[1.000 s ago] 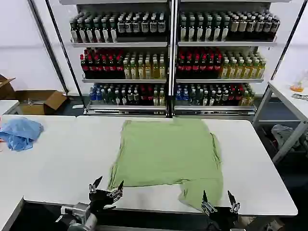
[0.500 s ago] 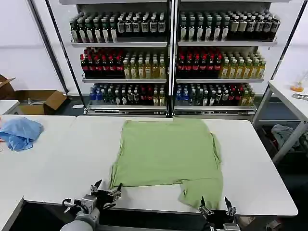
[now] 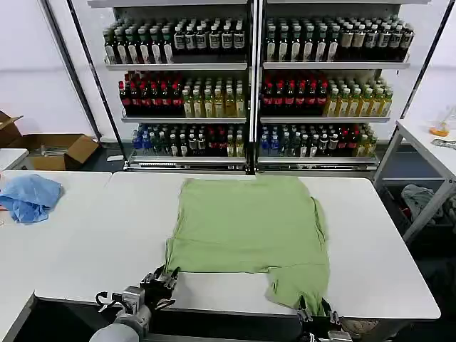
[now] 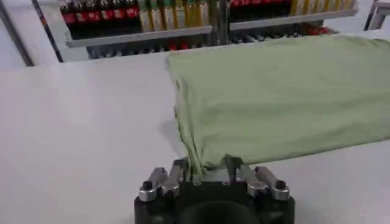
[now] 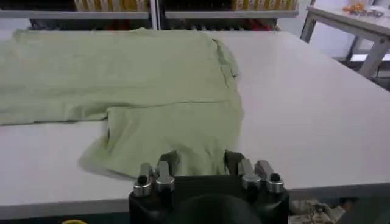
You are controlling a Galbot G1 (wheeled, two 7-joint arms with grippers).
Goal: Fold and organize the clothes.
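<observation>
The clothes are one sage-green T-shirt point(image 3: 246, 224) spread flat on the white table point(image 3: 107, 235), with a flap point(image 3: 299, 281) reaching the table's near edge. My left gripper point(image 3: 162, 278) is at the shirt's near left corner. In the left wrist view the shirt point(image 4: 274, 91) runs down into that gripper point(image 4: 206, 167), whose fingers point(image 4: 180, 169) are shut. My right gripper point(image 3: 313, 313) is at the flap's hem. In the right wrist view the shirt point(image 5: 122, 79) ends between that gripper's point(image 5: 201, 159) shut fingers point(image 5: 233, 159).
A crumpled blue cloth point(image 3: 28, 196) lies on the neighbouring table at the left. Shelves of bottles point(image 3: 249, 85) stand behind the table. A cardboard box point(image 3: 60, 149) sits at the back left. A side table point(image 3: 427, 135) stands at the right.
Both grippers have sunk toward the table's near edge and their fingers have drawn closer together around the shirt's near edge. The shirt's near left corner has shifted in slightly.
</observation>
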